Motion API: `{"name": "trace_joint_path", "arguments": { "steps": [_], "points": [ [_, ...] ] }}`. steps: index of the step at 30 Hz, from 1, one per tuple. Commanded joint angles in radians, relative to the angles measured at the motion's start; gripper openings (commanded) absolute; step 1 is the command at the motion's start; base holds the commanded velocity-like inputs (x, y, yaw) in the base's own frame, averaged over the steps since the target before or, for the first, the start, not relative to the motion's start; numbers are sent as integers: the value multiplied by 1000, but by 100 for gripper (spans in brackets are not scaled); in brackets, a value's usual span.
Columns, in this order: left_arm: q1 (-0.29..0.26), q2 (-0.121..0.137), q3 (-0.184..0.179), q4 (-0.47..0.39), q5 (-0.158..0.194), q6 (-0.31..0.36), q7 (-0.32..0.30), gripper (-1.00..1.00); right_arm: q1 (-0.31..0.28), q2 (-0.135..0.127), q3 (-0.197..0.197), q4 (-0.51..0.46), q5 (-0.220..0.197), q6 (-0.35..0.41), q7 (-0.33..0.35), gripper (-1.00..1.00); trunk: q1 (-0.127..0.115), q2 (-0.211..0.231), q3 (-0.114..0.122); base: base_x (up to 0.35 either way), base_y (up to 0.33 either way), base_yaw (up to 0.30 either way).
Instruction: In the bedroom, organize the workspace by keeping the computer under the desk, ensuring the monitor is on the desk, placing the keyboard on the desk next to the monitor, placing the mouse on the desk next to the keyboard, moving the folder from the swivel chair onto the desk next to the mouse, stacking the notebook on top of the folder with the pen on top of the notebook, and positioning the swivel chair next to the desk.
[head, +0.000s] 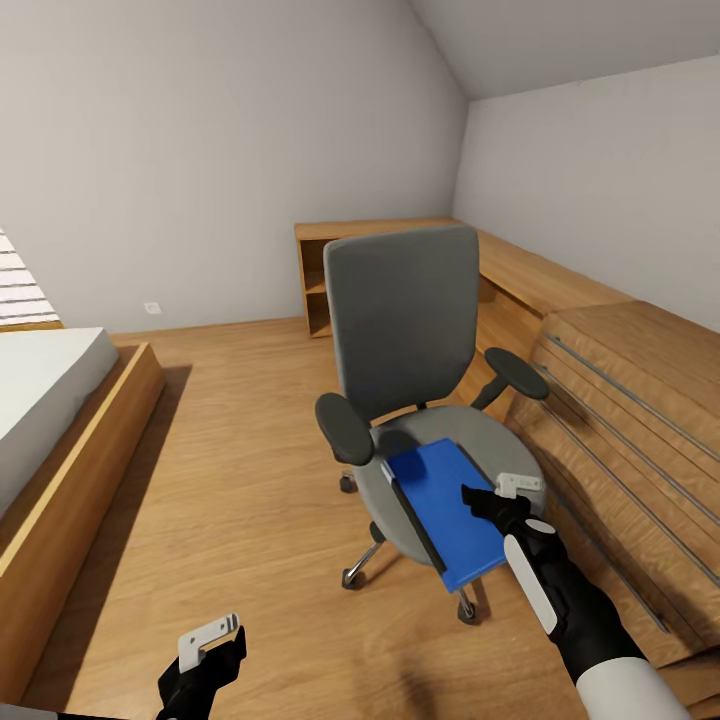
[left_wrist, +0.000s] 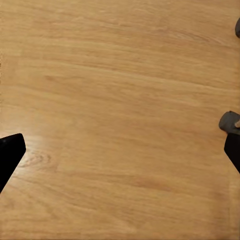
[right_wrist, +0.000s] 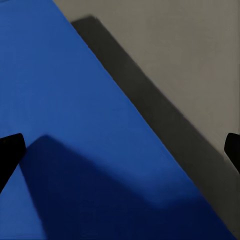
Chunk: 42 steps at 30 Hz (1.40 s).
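Bedroom, attic type: pale walls, sloped ceiling, light wood floor throughout.

Bed, white mattress in a wooden frame, well off to the left gripper's outer side.

Dresser, light wood with long bar handles, just beyond the right gripper on its outer side; a low wooden shelf unit stands against the far wall behind the chair.

Swivel chair, grey fabric back and seat, black armrests, silver base on castors, directly ahead of the right gripper, back upright, seat under that gripper.

Folder, bright blue, flat on the chair seat, one corner overhanging the seat's front edge. It lies just below and inward of the right gripper; in the right wrist view the blue cover sits between the fingertips with grey seat fabric beside it.

Right gripper, black with white pads, jaws spread wide, poised over the folder's near edge; contact cannot be judged.

Left gripper, low beside the robot, jaws apart, nothing between them, pointing down at bare floor; a chair castor lies near one fingertip.
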Motion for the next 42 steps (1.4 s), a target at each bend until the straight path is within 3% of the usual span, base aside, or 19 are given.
{"name": "trace_joint_path", "arguments": {
  "steps": [1, 34, 42],
  "points": [
    [-2, 0, -3, -2, 0, -1, 4, 100, 0, -2, 4, 40, -14, 4, -10, 100, 0, 0, -1, 0, 0, 0],
    [-2, -5, -3, -2, 0, -1, 4, 100, 0, -2, 3, 40, -14, 4, -10, 100, 0, 0, -1, -47, 0, 0],
    [-2, -6, -3, -2, 0, -1, 5, 100, 0, -2, 3, 38, -14, 4, -10, 100, -31, 56, 24, 0, 0, 0]
  ]
}}
